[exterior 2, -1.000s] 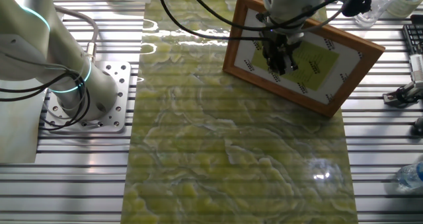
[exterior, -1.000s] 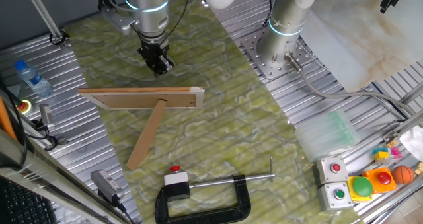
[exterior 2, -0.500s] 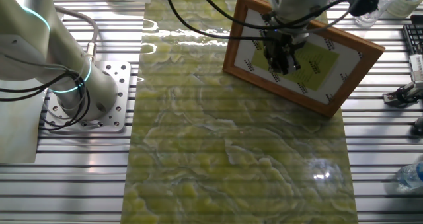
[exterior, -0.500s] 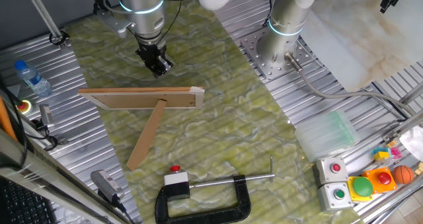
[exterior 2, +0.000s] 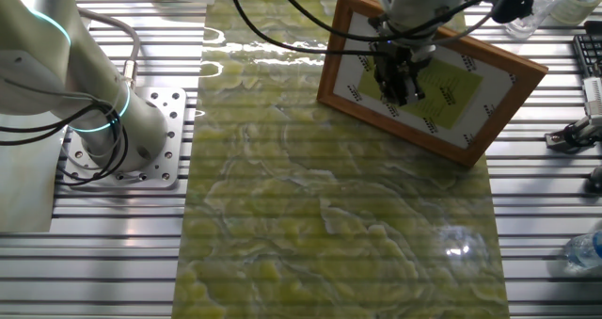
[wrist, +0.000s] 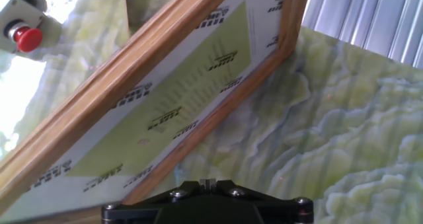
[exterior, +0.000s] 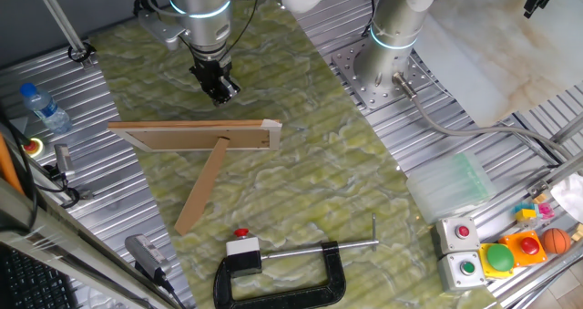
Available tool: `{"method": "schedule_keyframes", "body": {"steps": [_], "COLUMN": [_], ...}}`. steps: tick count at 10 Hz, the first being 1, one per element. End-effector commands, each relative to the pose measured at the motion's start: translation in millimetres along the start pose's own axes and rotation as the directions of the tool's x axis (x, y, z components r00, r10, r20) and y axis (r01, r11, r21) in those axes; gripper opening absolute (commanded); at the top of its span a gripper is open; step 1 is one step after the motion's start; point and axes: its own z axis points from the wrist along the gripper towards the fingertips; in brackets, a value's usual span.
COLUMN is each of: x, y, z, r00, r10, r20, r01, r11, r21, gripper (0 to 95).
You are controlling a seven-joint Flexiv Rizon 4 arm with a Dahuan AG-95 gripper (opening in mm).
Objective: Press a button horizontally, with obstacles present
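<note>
Behind board point(exterior: 202, 134) top edge, tool point(exterior: 219, 91) hovers, finger state unclear; button point(exterior: 241, 233) well beyond.

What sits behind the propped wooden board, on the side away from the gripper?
The narrow brown wooden strip props the light-brown wooden board; beyond stands the small red button on its white box. The board's foot is visible.

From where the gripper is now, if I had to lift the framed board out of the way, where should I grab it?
Probably the top rail of the board, pinched from above. It stands on edge, propped by the strip, so the thin rail is exposed to the gripper behind it.
</note>
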Motion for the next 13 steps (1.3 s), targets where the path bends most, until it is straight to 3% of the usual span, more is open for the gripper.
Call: {"method": "schedule_keyframes", "body": {"steps": [1, 13], "x": [1.5, 2.6], "y": [0.3, -0.3], "z": [-0.9, -2.5], "r00": [1.000, 1.000], "r10": [-0.004, 0.005], "r20": [-0.001, -0.005], "r01": [0.004, -0.005], "r11": [1.000, 1.000], "r21": [0.002, 0.003], "gripper": [0.0, 0.0]}}
